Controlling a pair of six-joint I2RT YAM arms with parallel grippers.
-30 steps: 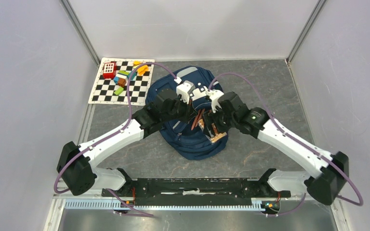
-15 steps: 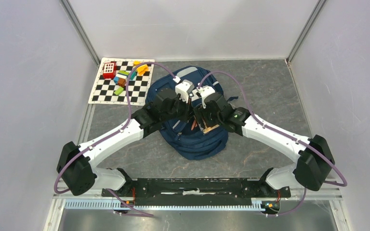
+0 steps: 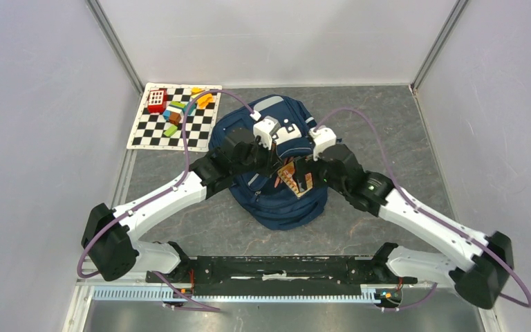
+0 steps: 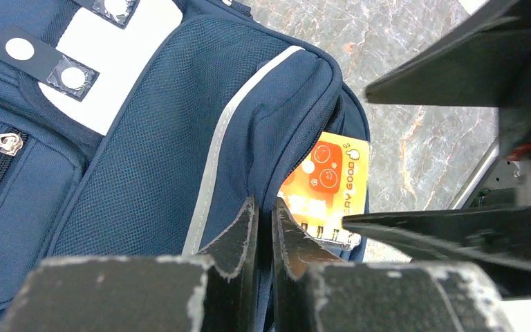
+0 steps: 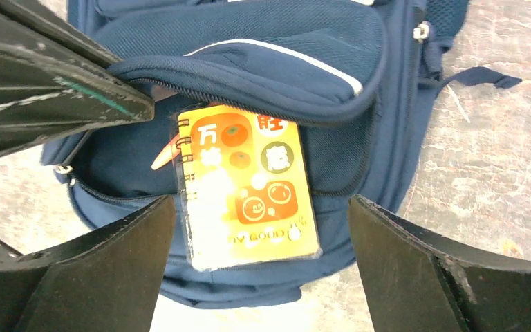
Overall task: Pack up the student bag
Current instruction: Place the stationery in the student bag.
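The right claw point(image 5: 262, 200) is spread wide, one finger on each side of the orange notebook point(image 5: 245, 228), not touching it. The notebook sticks half out of a pocket of the student bag point(image 5: 263, 48), its top end under the pocket's lip. The left claw point(image 4: 264, 207) is pressed together and seems to pinch that lip, lifting it so the pocket gapes. The bag lies flat on the grey table point(image 3: 387, 124), between both arms. The lip sits close over the notebook and may catch it. The right side has room to swing. The checkered mat point(image 3: 153, 131) sits right beside the bag, back left.
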